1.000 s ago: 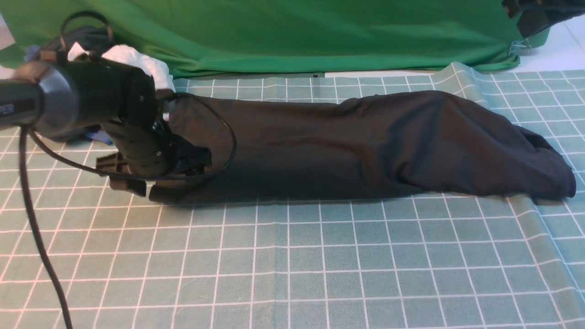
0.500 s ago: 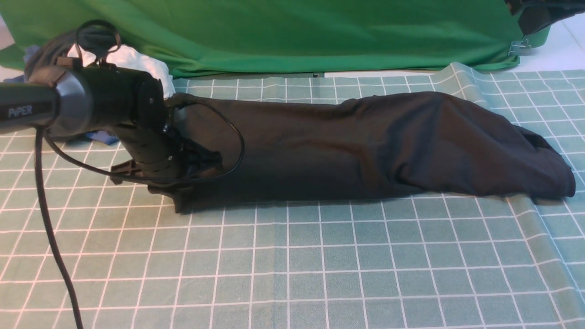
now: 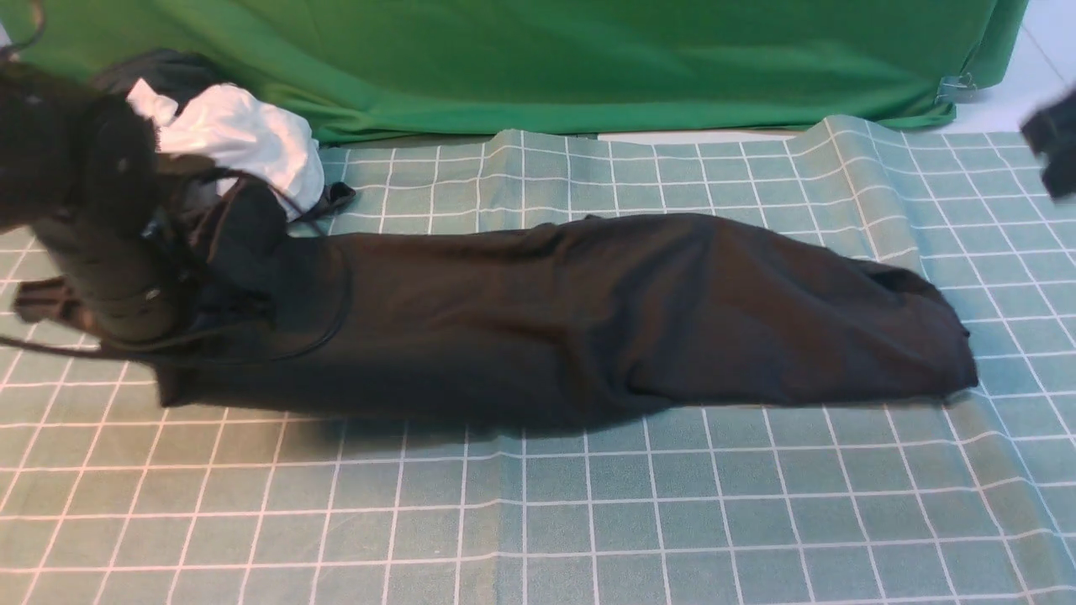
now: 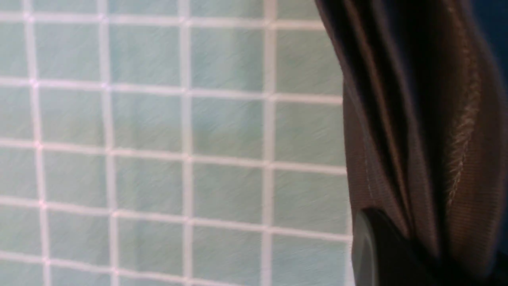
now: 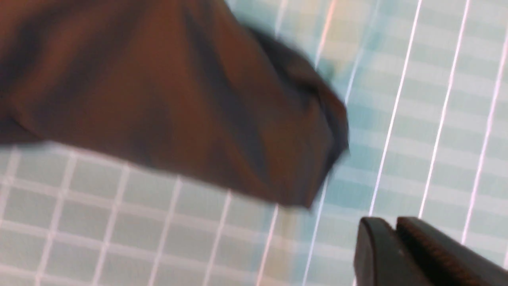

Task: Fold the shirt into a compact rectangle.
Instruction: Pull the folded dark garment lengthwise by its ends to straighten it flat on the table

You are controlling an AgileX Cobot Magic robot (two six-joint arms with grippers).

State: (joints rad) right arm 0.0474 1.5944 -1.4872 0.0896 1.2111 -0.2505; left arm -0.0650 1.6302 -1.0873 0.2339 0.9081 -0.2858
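Pinching shirt (image 3: 588, 319) at 9 o'clock end, left pincer (image 4: 424, 254) should sweep level toward 9 o'clock; right pincer (image 5: 387, 232) pressed together

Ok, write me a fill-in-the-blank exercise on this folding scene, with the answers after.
1. The left gripper clamps one end of the shirt; the right gripper holds ____.
2. The crumpled garment beyond the shirt's held end is ____.
3. The backdrop cloth is bright ____.
Missing words: nothing; white; green.
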